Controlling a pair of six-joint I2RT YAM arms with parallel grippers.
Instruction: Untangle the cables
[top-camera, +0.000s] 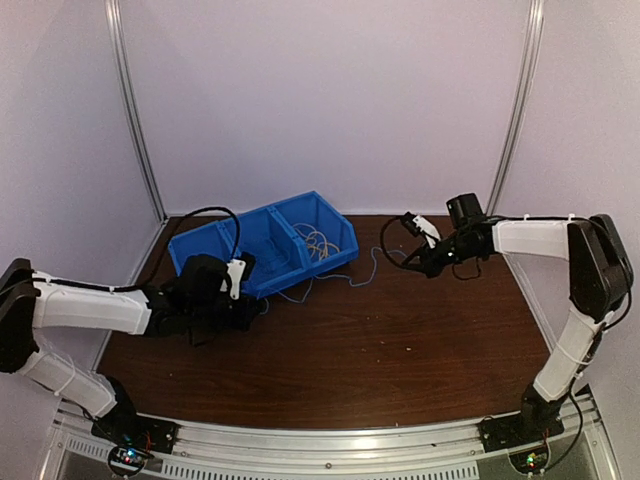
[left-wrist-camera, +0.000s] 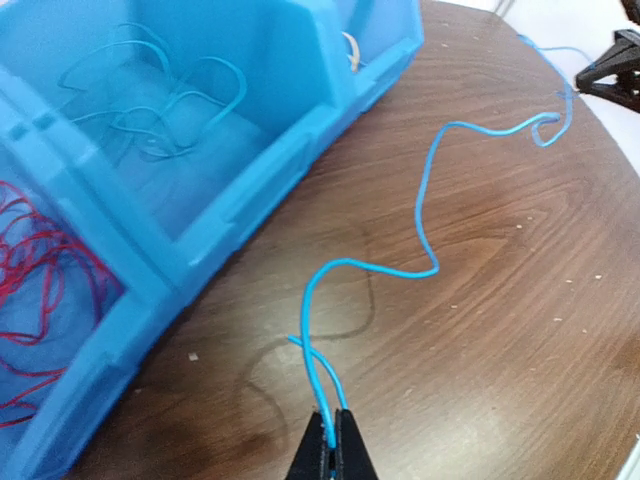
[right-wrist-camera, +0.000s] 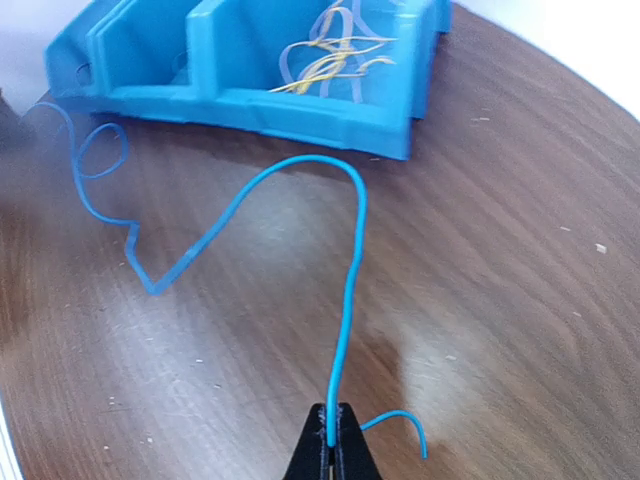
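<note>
From above we get the whole layout: a dark wood-grain desk (top-camera: 380, 350) closed in by pale walls, with a blue plastic bin (top-camera: 200, 248) toward the back left and plenty of bare desk in front of it and to its right. The left hand (top-camera: 255, 305) sits low just before the bin's near wall and the right hand (top-camera: 408, 262) lies off the bin's right end. A thin blue cable (top-camera: 350, 283) lies across the desk between them, too fine here for us to judge either grip. The left wrist view settles one: the left hand (left-wrist-camera: 332, 450) is pinched together on the blue cable (left-wrist-camera: 425, 215). Two strands leave its fingertips, one a short stub, the other snaking in loose bends toward the right hand (left-wrist-camera: 612, 70). Here we also see inside the smooth moulded bin (left-wrist-camera: 290, 170): red cables (left-wrist-camera: 40, 260) in one compartment and coiled blue cables (left-wrist-camera: 170, 100) in the next. The right wrist view shows the right hand (right-wrist-camera: 330, 445) clamped on the other end of the blue cable (right-wrist-camera: 355, 250), a short curled tail beside it. Yellow cables (right-wrist-camera: 330, 55) lie in the end compartment of the bin (right-wrist-camera: 300, 110).
</note>
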